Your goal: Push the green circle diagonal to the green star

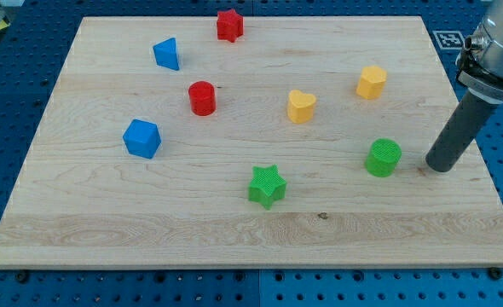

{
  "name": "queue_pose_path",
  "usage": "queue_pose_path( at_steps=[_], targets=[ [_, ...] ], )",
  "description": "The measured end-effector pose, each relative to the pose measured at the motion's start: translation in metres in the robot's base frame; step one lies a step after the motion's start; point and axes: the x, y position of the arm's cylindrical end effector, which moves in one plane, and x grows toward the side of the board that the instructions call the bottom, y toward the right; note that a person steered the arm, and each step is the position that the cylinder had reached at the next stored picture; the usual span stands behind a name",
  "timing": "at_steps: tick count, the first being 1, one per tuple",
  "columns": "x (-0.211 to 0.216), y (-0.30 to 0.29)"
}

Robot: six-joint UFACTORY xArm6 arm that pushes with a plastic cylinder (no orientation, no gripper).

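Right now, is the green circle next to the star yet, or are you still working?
Still working. My tip sits just to the view's right of the green circle, not clearly touching it. The green star lies apart, lower left. The whole push is left.

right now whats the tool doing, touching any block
My tip: no tool to open or close; it rests on the board, just to the view's right of the green circle, apart from it, touching nothing.

Wooden board [106, 230]: red star [229, 25], red cylinder [202, 98], blue triangle [167, 54], blue cube [141, 138], yellow heart, yellow hexagon.
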Motion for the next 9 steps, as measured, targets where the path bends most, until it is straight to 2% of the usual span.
queue_pose_path(
  at_steps=[2, 7, 9],
  targets=[
    [0.000, -0.009],
    [0.000, -0.111],
    [0.000, -0.124]
  ],
)
